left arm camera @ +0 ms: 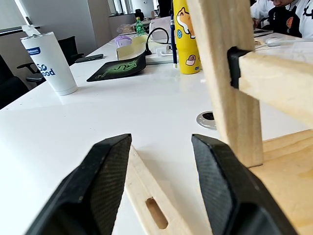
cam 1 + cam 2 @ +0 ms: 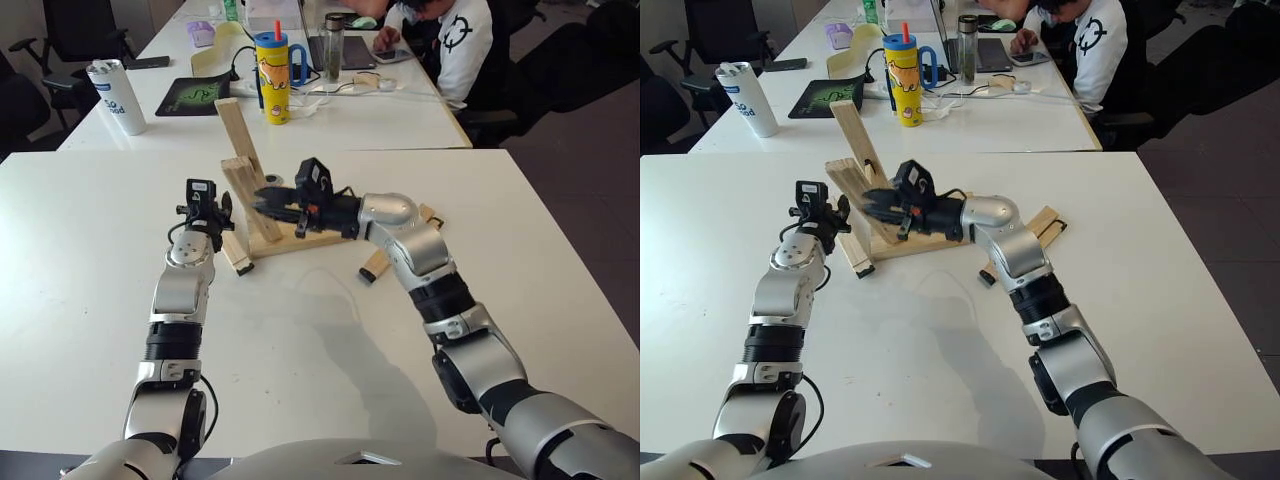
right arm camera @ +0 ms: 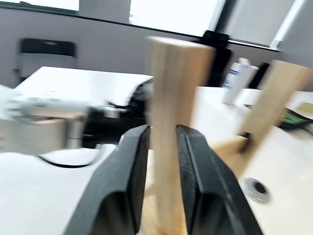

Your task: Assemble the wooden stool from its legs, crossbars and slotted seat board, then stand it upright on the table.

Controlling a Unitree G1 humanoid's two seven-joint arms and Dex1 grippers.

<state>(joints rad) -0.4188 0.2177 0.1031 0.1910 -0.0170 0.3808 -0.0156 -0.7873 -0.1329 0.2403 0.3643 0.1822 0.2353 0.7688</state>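
The seat board (image 2: 305,240) lies flat on the white table. Two wooden legs rise from it: a tall slanted one (image 2: 238,130) and a shorter one (image 2: 247,190), with a crossbar (image 1: 279,81) joined to a leg. My right gripper (image 2: 262,200) is shut on the shorter leg (image 3: 166,137), reaching in from the right. My left gripper (image 2: 222,213) sits just left of the board, open, its fingers (image 1: 105,181) well above a loose slotted piece (image 2: 237,252) that lies on the table.
One more wooden piece lies to the right of the board, running under my right forearm. On the table beyond stand a yellow bottle (image 2: 272,75), a white tumbler (image 2: 118,97) and a black mat (image 2: 200,95).
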